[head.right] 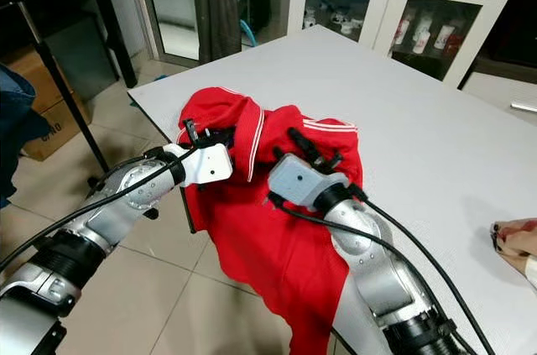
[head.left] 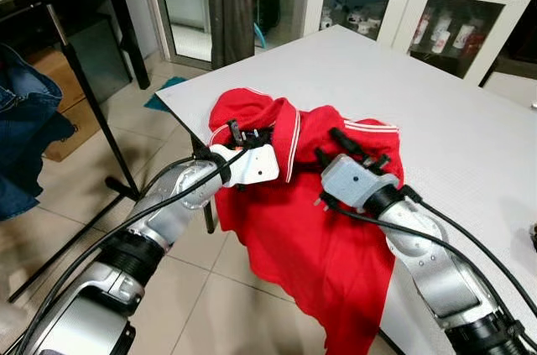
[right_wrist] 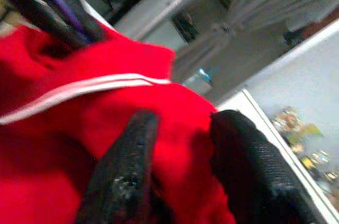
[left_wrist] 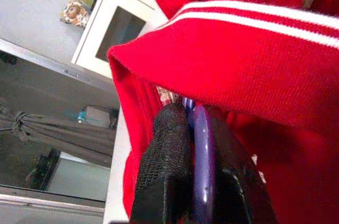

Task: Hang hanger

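Head view: red polo shirt (head.left: 319,204) is draped over the white table (head.left: 453,137) corner. Left wrist view: left gripper (left_wrist: 193,155) is pinching a purple hanger (left_wrist: 202,150) at the collar. Right wrist view: right gripper (right_wrist: 183,160) is open in front of shirt fabric.

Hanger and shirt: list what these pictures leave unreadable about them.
- Hanger: in the left wrist view a purple strip shows between the left gripper fingers; the rest lies under the red shirt.
- Right gripper: fingers are open in front of shirt fabric; whether any hanger lies inside the fold is hidden.
- Shirt's lower hem: cut off by the bottom edge of both eye views.
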{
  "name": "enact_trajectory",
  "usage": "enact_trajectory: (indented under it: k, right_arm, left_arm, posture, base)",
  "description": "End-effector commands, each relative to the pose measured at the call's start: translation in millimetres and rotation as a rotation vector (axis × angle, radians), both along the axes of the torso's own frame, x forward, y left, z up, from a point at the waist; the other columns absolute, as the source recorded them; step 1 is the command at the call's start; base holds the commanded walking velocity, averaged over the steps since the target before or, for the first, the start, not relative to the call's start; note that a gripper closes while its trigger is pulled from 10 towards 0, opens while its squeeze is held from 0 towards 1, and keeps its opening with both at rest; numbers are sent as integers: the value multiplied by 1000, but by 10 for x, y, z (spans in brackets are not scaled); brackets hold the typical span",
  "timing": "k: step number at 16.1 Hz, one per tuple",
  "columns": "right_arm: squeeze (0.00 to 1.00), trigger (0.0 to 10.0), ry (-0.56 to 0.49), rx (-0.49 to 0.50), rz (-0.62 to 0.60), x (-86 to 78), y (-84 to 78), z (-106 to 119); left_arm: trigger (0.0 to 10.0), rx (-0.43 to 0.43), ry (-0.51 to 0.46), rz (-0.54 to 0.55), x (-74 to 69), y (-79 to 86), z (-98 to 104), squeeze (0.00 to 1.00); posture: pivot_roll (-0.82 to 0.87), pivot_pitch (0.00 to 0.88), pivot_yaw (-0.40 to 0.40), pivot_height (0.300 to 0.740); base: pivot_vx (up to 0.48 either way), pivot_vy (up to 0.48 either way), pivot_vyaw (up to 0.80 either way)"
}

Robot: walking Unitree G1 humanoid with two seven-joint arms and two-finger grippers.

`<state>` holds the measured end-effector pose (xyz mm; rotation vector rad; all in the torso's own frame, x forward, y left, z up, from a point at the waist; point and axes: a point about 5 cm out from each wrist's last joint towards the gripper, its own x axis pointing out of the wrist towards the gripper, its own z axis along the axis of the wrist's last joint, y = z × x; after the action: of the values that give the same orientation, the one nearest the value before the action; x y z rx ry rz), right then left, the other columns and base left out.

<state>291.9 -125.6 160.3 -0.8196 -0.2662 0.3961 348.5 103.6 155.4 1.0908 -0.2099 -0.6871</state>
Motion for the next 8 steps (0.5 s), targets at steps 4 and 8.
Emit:
enact_trajectory:
  k: [4, 8]
  right_arm:
    - [439, 10000, -37, 4, -123, 59, -148, 48]
    - [0, 10000, 131, 55, -78, -14, -112, -147]
  left_arm:
    - [0, 11, -23, -25, -23, -61, 41, 0]
    - [0, 10, -23, -33, -29, -88, 39, 0]
  posture:
    - [31, 19, 1, 740]
    - [31, 19, 1, 740]
  base:
    - [0, 0, 0]
    - [0, 0, 0]
